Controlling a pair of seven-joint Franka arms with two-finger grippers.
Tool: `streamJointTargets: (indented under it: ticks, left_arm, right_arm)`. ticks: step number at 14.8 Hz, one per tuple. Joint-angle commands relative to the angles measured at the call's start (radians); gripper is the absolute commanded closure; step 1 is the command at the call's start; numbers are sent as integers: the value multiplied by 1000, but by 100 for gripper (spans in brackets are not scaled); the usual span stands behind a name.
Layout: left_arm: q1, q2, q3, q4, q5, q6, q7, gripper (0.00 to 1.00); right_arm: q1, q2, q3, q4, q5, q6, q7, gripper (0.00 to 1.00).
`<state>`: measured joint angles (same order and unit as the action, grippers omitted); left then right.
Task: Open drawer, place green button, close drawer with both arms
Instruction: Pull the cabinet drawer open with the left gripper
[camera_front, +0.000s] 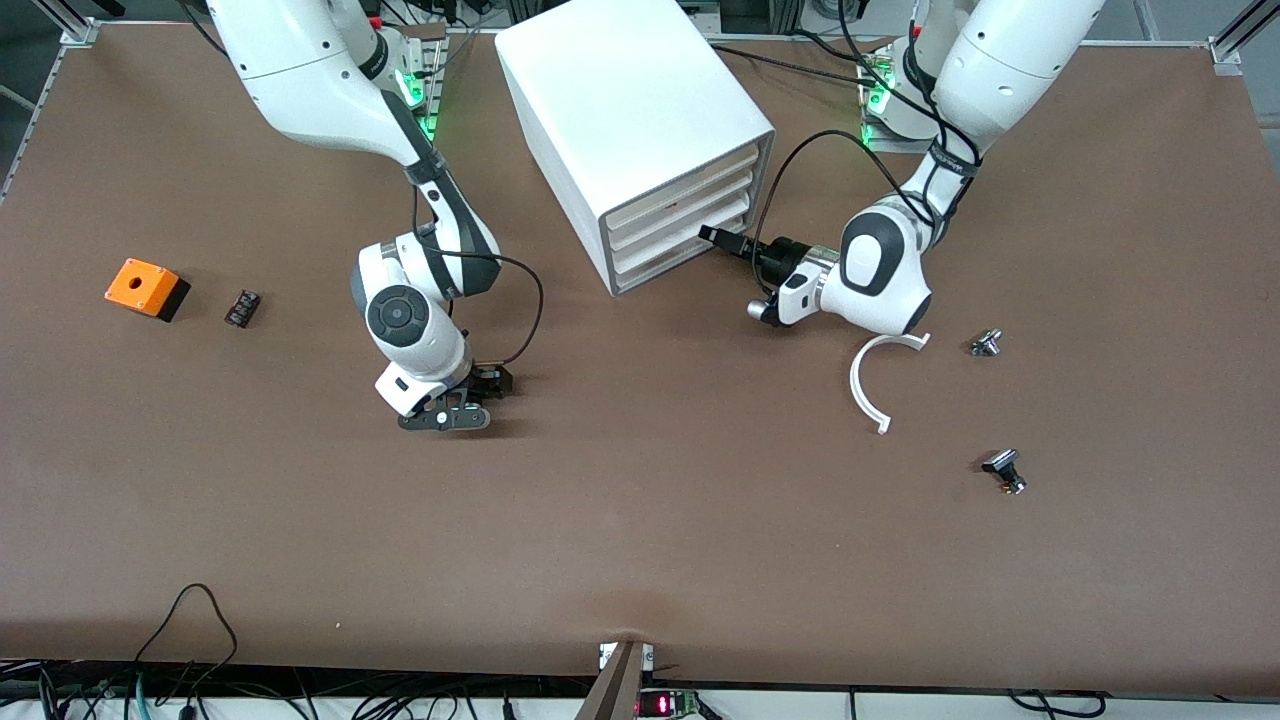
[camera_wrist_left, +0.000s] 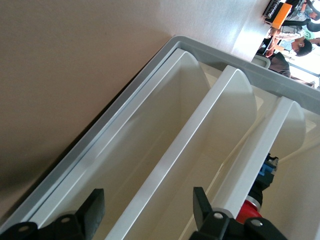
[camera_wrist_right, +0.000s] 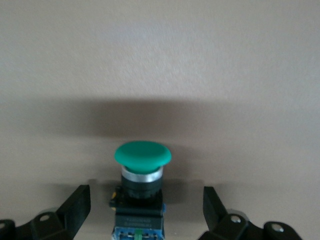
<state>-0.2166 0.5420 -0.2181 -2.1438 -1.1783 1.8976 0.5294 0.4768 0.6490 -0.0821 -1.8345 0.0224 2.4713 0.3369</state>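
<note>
The white cabinet (camera_front: 640, 110) stands at the robots' edge of the table, all four drawers shut, the drawer (camera_front: 668, 266) lowest. My left gripper (camera_front: 714, 236) is at the drawer fronts, open. In the left wrist view the left gripper (camera_wrist_left: 148, 202) straddles one white front lip (camera_wrist_left: 200, 120) without touching it; I cannot tell whose drawer's lip it is. My right gripper (camera_front: 478, 398) is down at the table, open. The button (camera_wrist_right: 142, 155), green cap on a black-and-blue body, lies between the fingers (camera_wrist_right: 80, 202) of the right gripper (camera_wrist_right: 146, 201), with a gap on each side.
An orange box (camera_front: 147, 288) and a small black part (camera_front: 242, 307) lie toward the right arm's end. Toward the left arm's end are a white curved piece (camera_front: 862, 401), a silver button (camera_front: 986, 343) and a black-capped button (camera_front: 1004, 470).
</note>
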Motion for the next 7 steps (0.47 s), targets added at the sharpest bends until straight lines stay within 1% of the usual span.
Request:
streamJointTargets:
  ticks: [1, 2, 3, 4, 5, 6, 7]
  left_arm:
    - [-27, 19, -33, -13, -43, 64, 27, 44]
    - [-27, 32, -52, -13, -43, 95, 27, 46]
    - [-29, 42, -58, -13, -43, 103, 27, 50]
    - [-32, 50, -58, -13, -43, 106, 27, 56]
    - [-33, 52, -58, -13, -43, 106, 29, 78]
    - [-32, 52, -58, -13, -43, 104, 27, 100]
    - [-30, 50, -57, -11, -40, 104, 26, 100]
  right_arm:
    - [-3, -32, 4, -58, 19, 31, 7, 0]
    - [-3, -31, 4, -60, 21, 29, 7, 1]
    - [-3, -35, 4, -66, 22, 29, 13, 7]
    - [-1, -38, 4, -66, 24, 23, 30, 22]
    - [-1, -42, 5, -66, 24, 20, 51, 44]
    - [-1, -42, 5, -66, 24, 18, 77, 57]
    - [2, -42, 7, -65, 24, 18, 92, 71]
